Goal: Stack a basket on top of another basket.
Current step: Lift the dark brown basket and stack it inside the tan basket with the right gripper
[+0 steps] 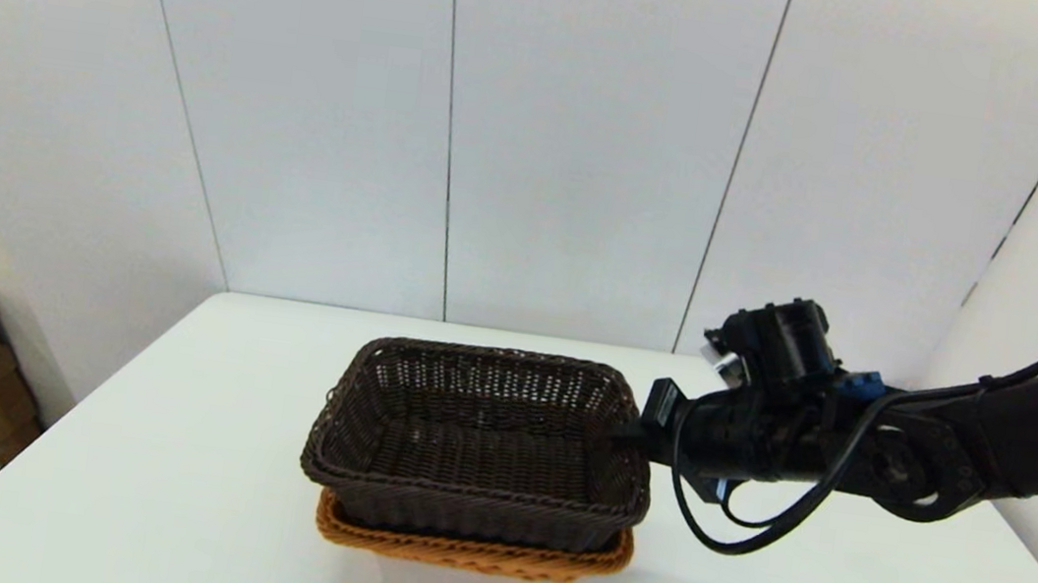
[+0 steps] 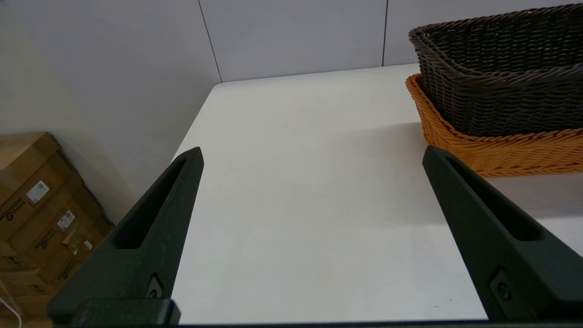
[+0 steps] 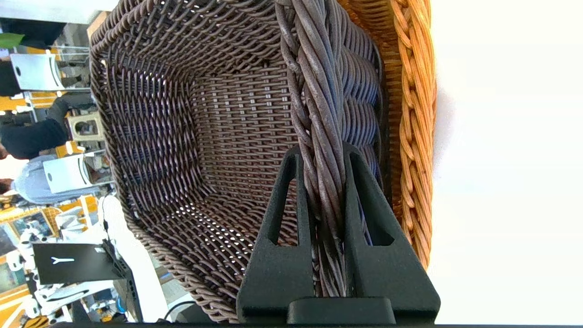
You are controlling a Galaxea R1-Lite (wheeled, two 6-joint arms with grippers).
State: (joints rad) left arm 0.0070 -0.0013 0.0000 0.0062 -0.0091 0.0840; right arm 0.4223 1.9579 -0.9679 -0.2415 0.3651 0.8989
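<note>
Cardboard boxes [image 2: 41, 205] beside desk [image 1: 158, 485] carried white labels and dark print, too small to read. Dark brown basket [image 1: 481, 440] sat nested in orange-tan basket [image 1: 472, 551] at desk centre; only orange rim and strip of wall showed, rest hidden. Dark basket held nothing. Right gripper [image 3: 321, 159] was clamped on dark basket's braided right rim, fingers [image 3: 287, 200] straddling it. Left gripper [image 2: 312, 155] hovered over bare desk left of baskets, jaws wide, holding nothing.
</note>
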